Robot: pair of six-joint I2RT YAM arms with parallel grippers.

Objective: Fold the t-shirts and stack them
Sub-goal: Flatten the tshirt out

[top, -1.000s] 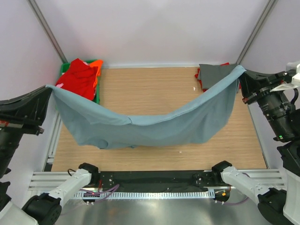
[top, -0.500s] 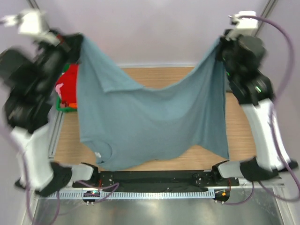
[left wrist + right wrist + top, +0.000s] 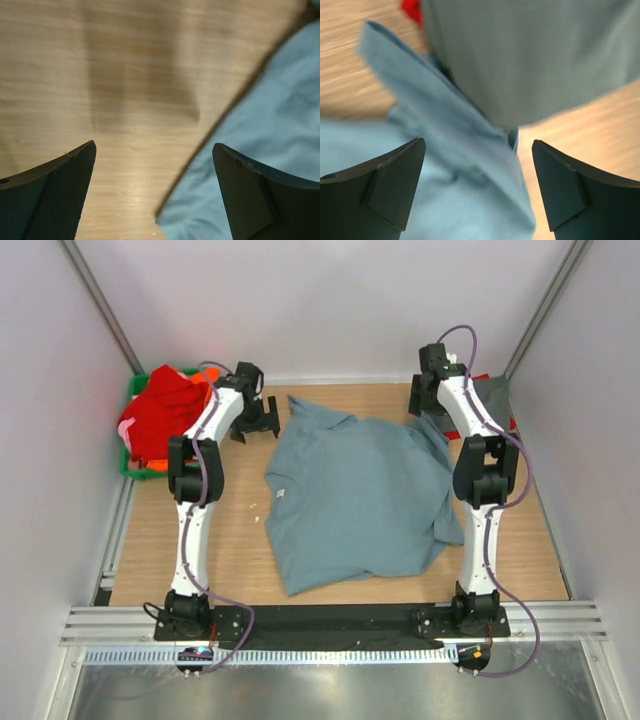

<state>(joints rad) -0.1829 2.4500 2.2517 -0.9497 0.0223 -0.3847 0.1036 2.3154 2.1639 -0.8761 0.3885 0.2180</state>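
Note:
The dusty blue-grey t-shirt [image 3: 355, 490] lies spread, a little rumpled, on the wooden table. My left gripper [image 3: 256, 422] hangs low at the shirt's far left corner. It is open, and in the left wrist view [image 3: 155, 192] the shirt's edge [image 3: 270, 115] runs beneath it, with nothing between the fingers [image 3: 55, 195]. My right gripper [image 3: 426, 400] is at the shirt's far right corner and is also open [image 3: 477, 187], above the blue cloth [image 3: 445, 165]. A darker grey t-shirt [image 3: 495, 398] [image 3: 530, 55] lies folded at the back right, overlapping that corner.
A green crate [image 3: 132, 471] at the back left holds a heap of red and orange t-shirts [image 3: 162, 418]. A bit of red cloth [image 3: 411, 10] shows under the grey shirt. Purple-grey walls close the table on three sides.
Both grippers had the blue-grey shirt stretched up in the air. They have swung it forward and down, opened and let go, and it now lies on the table.

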